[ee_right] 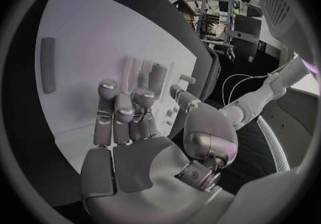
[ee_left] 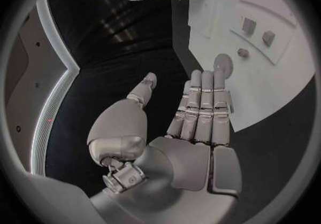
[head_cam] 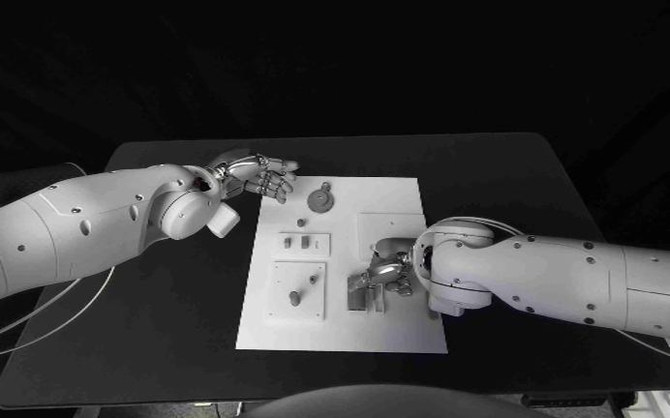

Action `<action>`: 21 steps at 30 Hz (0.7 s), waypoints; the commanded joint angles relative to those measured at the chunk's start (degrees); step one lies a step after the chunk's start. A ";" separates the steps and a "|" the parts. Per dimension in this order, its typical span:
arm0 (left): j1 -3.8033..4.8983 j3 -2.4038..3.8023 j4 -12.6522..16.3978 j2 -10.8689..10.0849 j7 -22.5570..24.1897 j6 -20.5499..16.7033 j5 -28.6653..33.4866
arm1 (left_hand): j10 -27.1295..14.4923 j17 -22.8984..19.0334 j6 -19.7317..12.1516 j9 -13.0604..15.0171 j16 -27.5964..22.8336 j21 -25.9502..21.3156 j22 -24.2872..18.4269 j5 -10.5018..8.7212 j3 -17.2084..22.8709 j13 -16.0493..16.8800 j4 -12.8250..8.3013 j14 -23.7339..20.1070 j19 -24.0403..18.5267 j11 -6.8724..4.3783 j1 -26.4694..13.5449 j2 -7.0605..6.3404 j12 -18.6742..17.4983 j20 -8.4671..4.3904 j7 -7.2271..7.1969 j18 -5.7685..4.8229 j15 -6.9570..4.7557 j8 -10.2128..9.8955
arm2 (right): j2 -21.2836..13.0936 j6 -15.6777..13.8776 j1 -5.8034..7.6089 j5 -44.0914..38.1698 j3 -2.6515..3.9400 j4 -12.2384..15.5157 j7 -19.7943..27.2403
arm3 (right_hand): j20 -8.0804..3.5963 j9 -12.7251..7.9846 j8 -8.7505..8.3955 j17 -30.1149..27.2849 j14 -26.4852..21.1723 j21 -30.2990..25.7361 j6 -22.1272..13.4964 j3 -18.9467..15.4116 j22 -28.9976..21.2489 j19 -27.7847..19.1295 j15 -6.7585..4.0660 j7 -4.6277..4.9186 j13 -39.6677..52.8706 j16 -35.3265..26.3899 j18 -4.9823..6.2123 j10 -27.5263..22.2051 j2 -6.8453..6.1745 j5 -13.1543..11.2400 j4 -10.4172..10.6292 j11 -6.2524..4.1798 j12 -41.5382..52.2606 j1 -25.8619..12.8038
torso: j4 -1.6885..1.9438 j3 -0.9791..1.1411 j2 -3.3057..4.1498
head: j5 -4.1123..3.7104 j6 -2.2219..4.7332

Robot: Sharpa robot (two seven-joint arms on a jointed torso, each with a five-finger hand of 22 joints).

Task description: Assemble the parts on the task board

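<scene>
From the head camera, the white task board [head_cam: 398,336] is lying in the middle of the black surface [head_cam: 167,341], with small grey parts [head_cam: 302,241] sitting on it. The left hand [head_cam: 259,178] is hovering at the board's far left corner, near a round part [head_cam: 321,200]. The right hand [head_cam: 382,278] is reaching onto the board's near middle.

At the left wrist, the left hand [ee_left: 190,128] is stretching flat, fingers together, holding nothing.

At the right wrist, the right hand [ee_right: 130,128] is curling its fingers above the board [ee_right: 80,47]; I cannot tell whether it is gripping anything.
</scene>
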 commanded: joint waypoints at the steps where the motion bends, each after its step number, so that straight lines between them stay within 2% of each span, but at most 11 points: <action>1: 0.03 0.04 0.07 0.08 0.29 0.77 -0.08 | -0.13 0.08 0.10 -0.07 -0.29 0.08 -0.08 -0.07 -0.12 0.08 -0.14 0.21 0.06 -0.30 -0.44 0.01 0.19 -0.10 0.29 1.06 0.05 -0.25 | -0.18 0.47 -0.06 -0.60 -0.03 0.20 0.63 | -0.24 0.06 -0.16 0.06 0.14 0.08 -0.27 0.08 0.29 -0.20 -0.38 0.17 0.09 -0.08 1.62 -0.27 -0.43 -0.14 0.35 0.18 -0.20 -0.02 | 0.03 0.00 0.02 | -0.03 0.01; 13: 0.03 0.04 -0.15 0.07 0.31 0.62 -0.28 | -0.14 0.09 0.08 -0.09 -0.29 0.08 -0.08 -0.07 -0.08 0.09 -0.16 0.20 0.05 -0.30 -0.42 0.01 0.19 -0.10 0.30 1.07 0.06 -0.25 | -2.88 -2.24 0.13 -2.23 0.02 1.92 2.23 | -0.35 0.26 -0.04 0.07 0.24 0.27 -0.30 0.12 0.36 -0.09 -0.43 0.15 0.21 0.00 1.62 -0.19 -0.20 -0.12 0.01 0.16 -0.12 1.25 | -0.03 0.03 -0.04 | -0.12 0.22; 16: 0.03 0.04 -0.22 0.04 0.33 0.57 -0.28 | -0.14 0.10 0.08 -0.09 -0.30 0.08 -0.09 -0.07 -0.07 0.09 -0.18 0.20 0.04 -0.30 -0.40 0.00 0.19 -0.10 0.30 1.07 0.06 -0.25 | -3.89 -2.89 0.73 -4.95 0.08 2.45 2.40 | -0.37 0.31 -0.01 0.06 0.29 0.31 -0.31 0.02 0.37 -0.05 -0.44 0.14 0.24 0.01 1.62 -0.15 -0.14 -0.11 -0.16 0.15 -0.09 1.53 | -0.02 0.03 -0.03 | -0.21 0.34; 21: 0.03 0.04 -0.24 -0.03 0.44 0.43 -0.28 | -0.15 0.10 0.09 -0.09 -0.30 0.08 -0.09 -0.07 -0.06 0.09 -0.18 0.19 0.04 -0.30 -0.40 -0.03 0.18 -0.10 0.30 1.06 0.06 -0.25 | -6.54 -1.97 2.24 -2.90 0.29 2.74 3.21 | -0.41 0.40 0.07 0.03 0.45 0.39 -0.23 -0.17 0.38 0.05 -0.42 0.09 0.30 0.04 1.62 0.01 0.06 -0.09 -0.48 0.11 -0.02 2.03 | -0.06 0.02 0.00 | -0.35 0.56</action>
